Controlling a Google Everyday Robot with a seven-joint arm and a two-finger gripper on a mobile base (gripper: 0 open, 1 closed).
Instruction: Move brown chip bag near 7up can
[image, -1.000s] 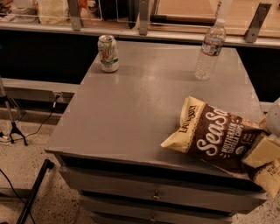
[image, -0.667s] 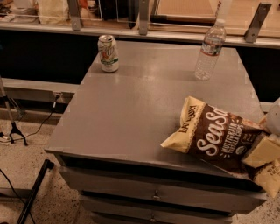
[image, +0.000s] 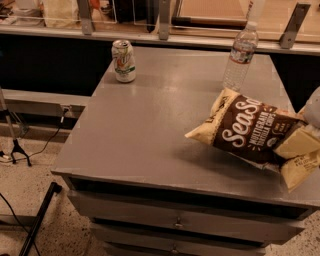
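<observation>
The brown chip bag (image: 245, 131) is dark brown with pale yellow ends and white "Sea Salt" lettering. It hangs tilted over the right part of the grey table (image: 145, 130), its left end free above its shadow. My gripper (image: 289, 156) comes in from the right edge and is shut on the bag's right end, its pale fingers (image: 294, 144) pressed on the foil. The 7up can (image: 123, 60) stands upright at the table's far left corner, well away from the bag.
A clear plastic water bottle (image: 240, 56) stands at the back right, just behind the bag. A rail with metal brackets (image: 165, 20) runs behind the table. Drawers (image: 175, 220) sit under the tabletop. A black stand (image: 20, 150) and cables are on the floor at left.
The bag and my gripper have risen a little off the tabletop. The can and bottle have not moved.
</observation>
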